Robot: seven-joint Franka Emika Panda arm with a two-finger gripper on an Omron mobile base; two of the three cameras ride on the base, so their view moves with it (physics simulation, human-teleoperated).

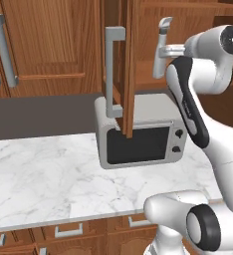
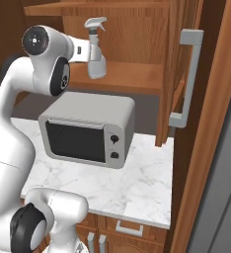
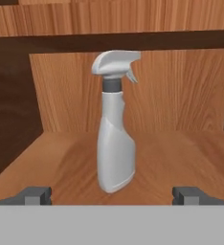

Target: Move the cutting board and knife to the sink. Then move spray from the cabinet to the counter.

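The spray (image 3: pixel 115 139) stood upright on the cabinet (image 3: pixel 181 158) shelf, ungrabbed; the hand (image 3: pixel 113 195) faced it, fingers wide apart. Lifting it down to the surface (image 1: pixel 49 174) remained.

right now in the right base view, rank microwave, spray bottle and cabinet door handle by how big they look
1. microwave, clearly largest
2. cabinet door handle, long but thin; it hangs nearer the camera, so its rank over the bottle is unsure
3. spray bottle, smallest
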